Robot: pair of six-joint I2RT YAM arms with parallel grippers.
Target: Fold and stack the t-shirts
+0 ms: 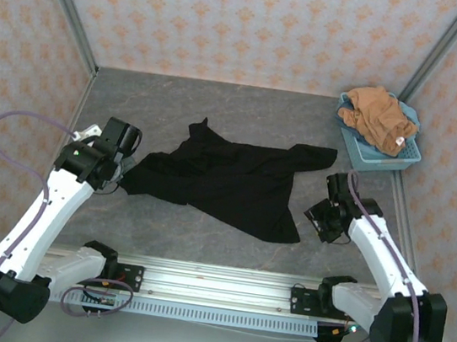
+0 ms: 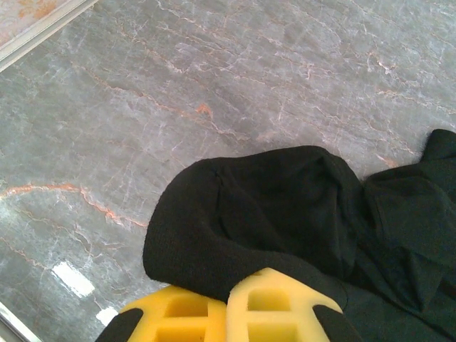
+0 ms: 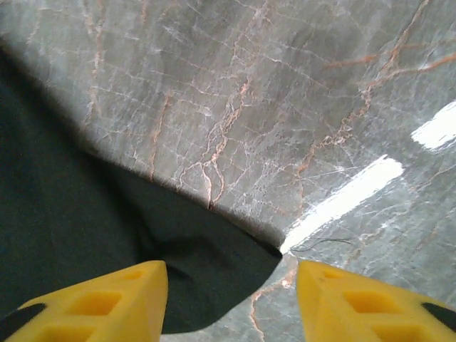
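Note:
The black t-shirt (image 1: 227, 179) lies spread and rumpled on the grey marble table, with no print showing. My left gripper (image 1: 119, 177) is at its left end, and in the left wrist view that gripper (image 2: 231, 299) has its yellow fingers pressed together on a rolled fold of the black t-shirt (image 2: 285, 206). My right gripper (image 1: 321, 218) hovers by the shirt's right side. In the right wrist view it (image 3: 231, 285) stands open, and a loose corner of the black t-shirt (image 3: 64, 228) lies on the table below the gap. The orange-brown t-shirt (image 1: 377, 111) sits bunched in the basket.
The light-blue plastic basket (image 1: 375, 158) stands at the back right corner, against the right wall. Patterned walls with metal rails close in the table (image 1: 136, 99) on three sides. Bare marble lies behind and in front of the black shirt.

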